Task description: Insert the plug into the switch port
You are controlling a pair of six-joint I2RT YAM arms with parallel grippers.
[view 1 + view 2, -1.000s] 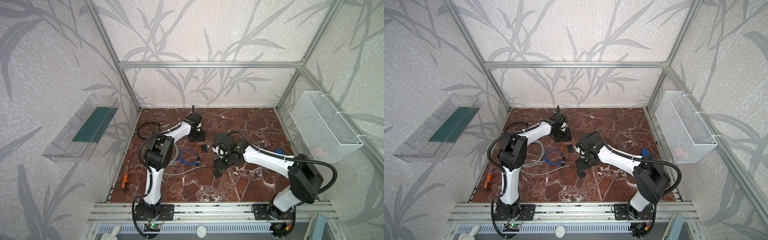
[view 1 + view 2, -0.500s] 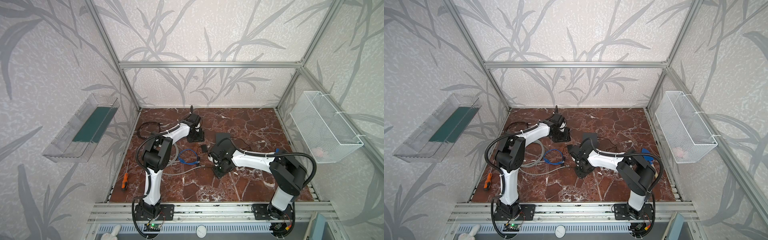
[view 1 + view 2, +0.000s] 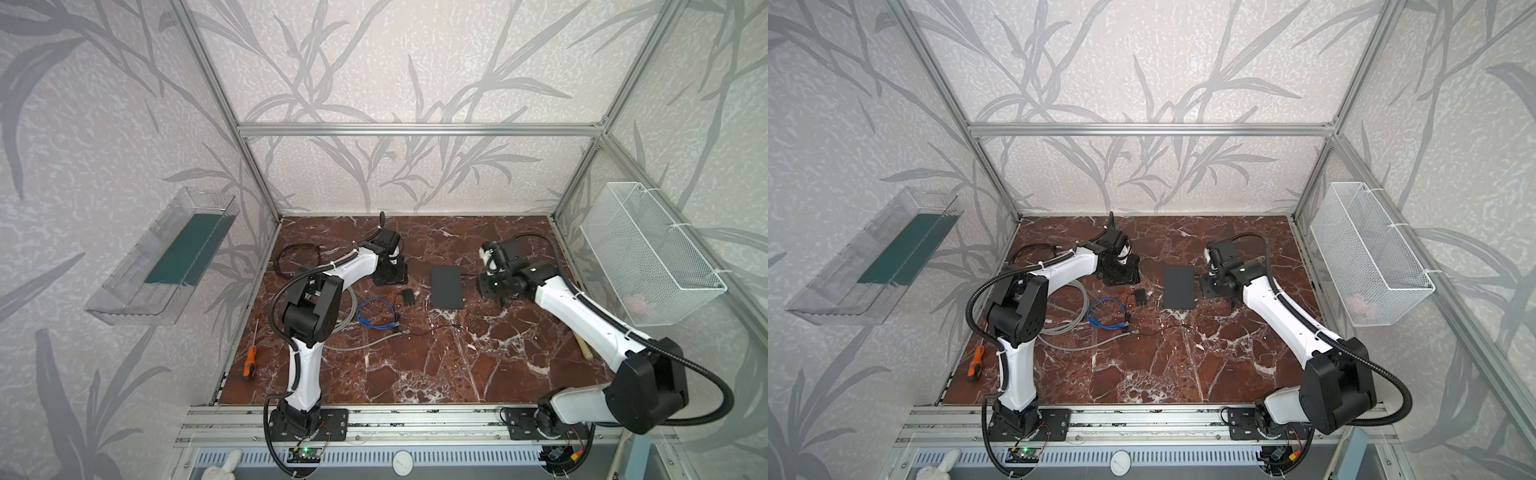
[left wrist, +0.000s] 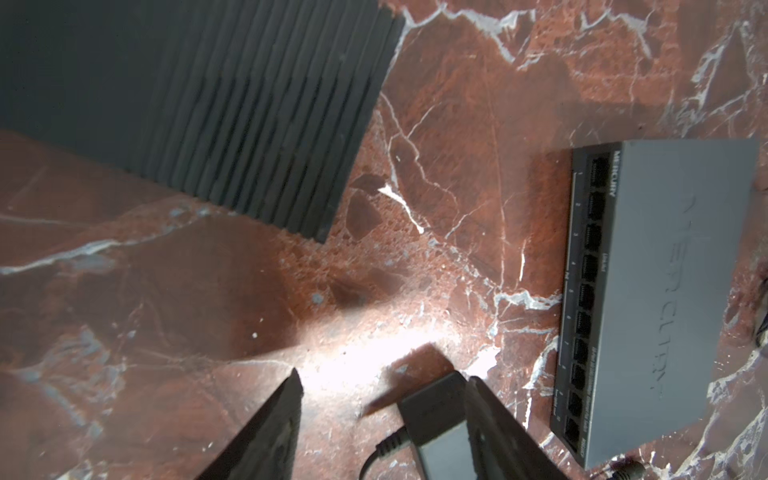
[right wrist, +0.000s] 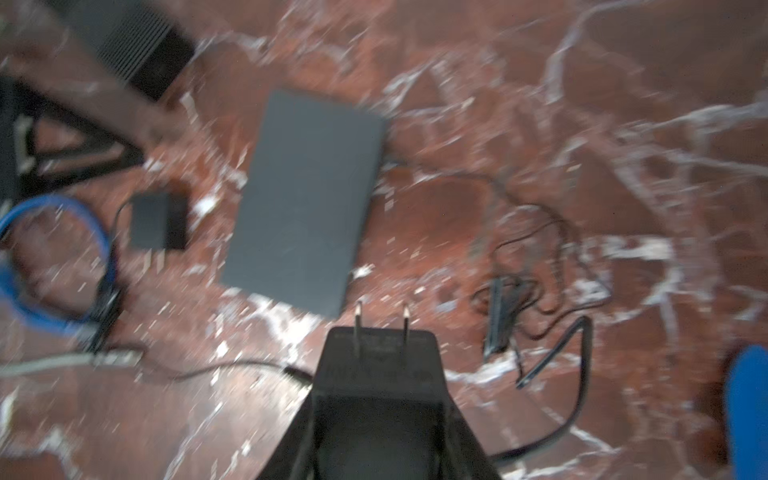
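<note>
The right gripper (image 5: 380, 390) is clenched on a black two-pronged power adapter (image 5: 380, 353), held above the marble table (image 3: 415, 374) near the switch (image 3: 446, 286). To do this step well, keep the adapter's flat sides square in the jaws. Carry it slowly, so that its thin lead does not drag the light switch. The ports (image 4: 590, 274) face the left arm's side, so any insertion should come in from there, level with the sockets.

The left gripper (image 4: 384, 378) stands released over a smaller adapter (image 4: 436, 411).

The table is hard, glossy red-brown stone with white veins. The switch is a flat, matte grey box, its ports a row of square sockets along one narrow face. The barrel plug (image 5: 299, 372), a slim black cylinder, lies loose on the stone near the switch. The blurred wrist view leaves it unclear which adapter its lead belongs to.
</note>
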